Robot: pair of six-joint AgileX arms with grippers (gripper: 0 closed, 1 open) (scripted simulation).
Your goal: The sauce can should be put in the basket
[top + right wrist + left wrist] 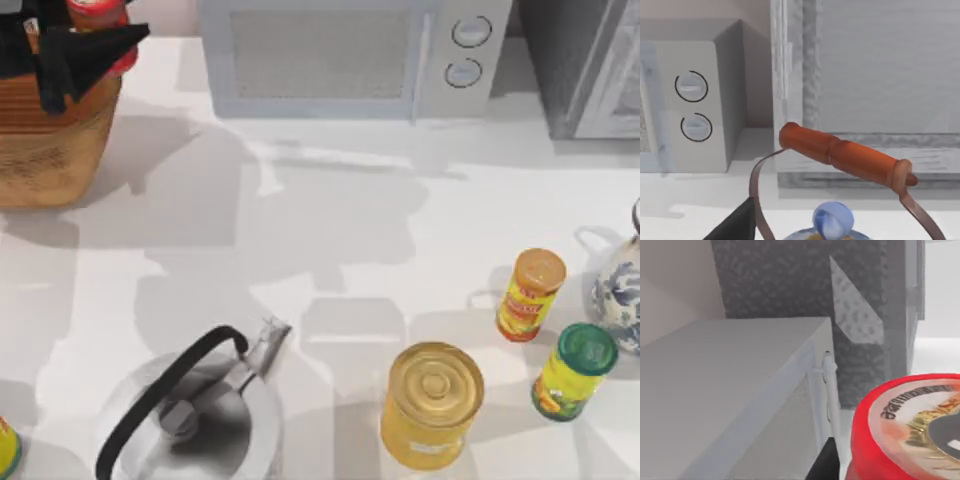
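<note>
One arm is working: the left tool (88,40) is hovering over the basket (50,140) at the far left corner of the surface (330,250), its dark fingers closed around the red can (98,14), which is hanging above the basket's rim. From the left wrist, the can's (905,430) red rim and printed end are sitting close against the camera, with the microwave (730,390) beyond. That microwave (350,55) is standing along the far edge. Nearer, a kettle (190,420) is sitting left of a gold can (432,403), with an orange-lidded jar (530,295) and a green-lidded jar (574,370) to the right. The right wrist is looking over a teapot's orange handle (845,155); how the right tool is standing I cannot tell.
</note>
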